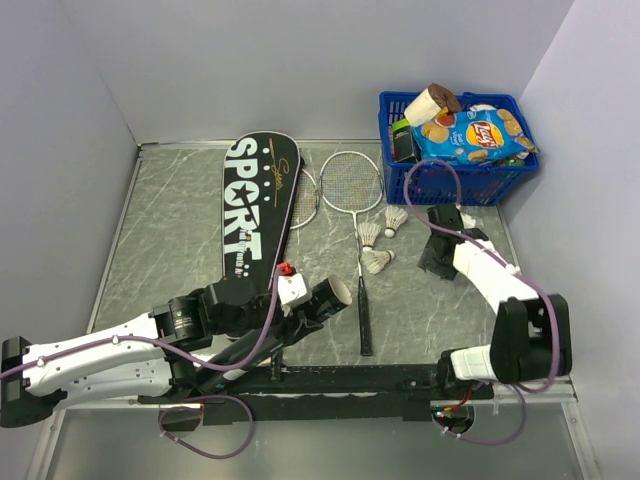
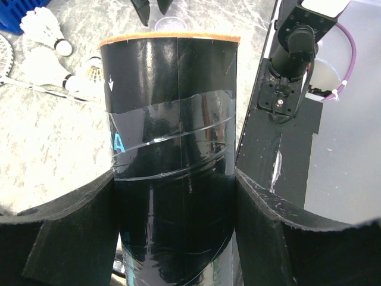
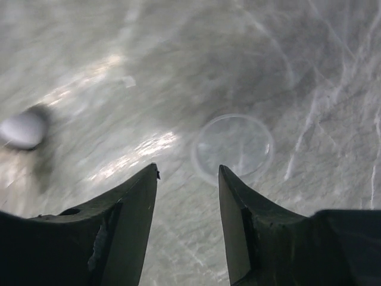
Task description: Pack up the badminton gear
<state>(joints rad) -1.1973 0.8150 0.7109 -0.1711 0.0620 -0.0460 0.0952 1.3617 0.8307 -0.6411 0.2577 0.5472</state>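
Note:
My left gripper (image 1: 292, 303) is shut on the long black tube (image 1: 322, 303), holding it tilted near the table's front with its open end pointing right; in the left wrist view the tube (image 2: 172, 119) fills the gap between the jaws (image 2: 175, 177). My right gripper (image 1: 437, 256) is open and empty just above the table, its tips (image 3: 188, 170) next to a clear round lid (image 3: 233, 146). Three white shuttlecocks (image 1: 377, 261) lie left of it. Two rackets (image 1: 352, 185) lie side by side by the black SPORT cover (image 1: 255, 205).
A blue basket (image 1: 460, 186) of snack packets stands at the back right corner. Grey walls close the table at the back and sides. The black arm mount (image 1: 340, 378) runs along the front edge. A blurred white thing (image 3: 24, 128) lies left of my right gripper.

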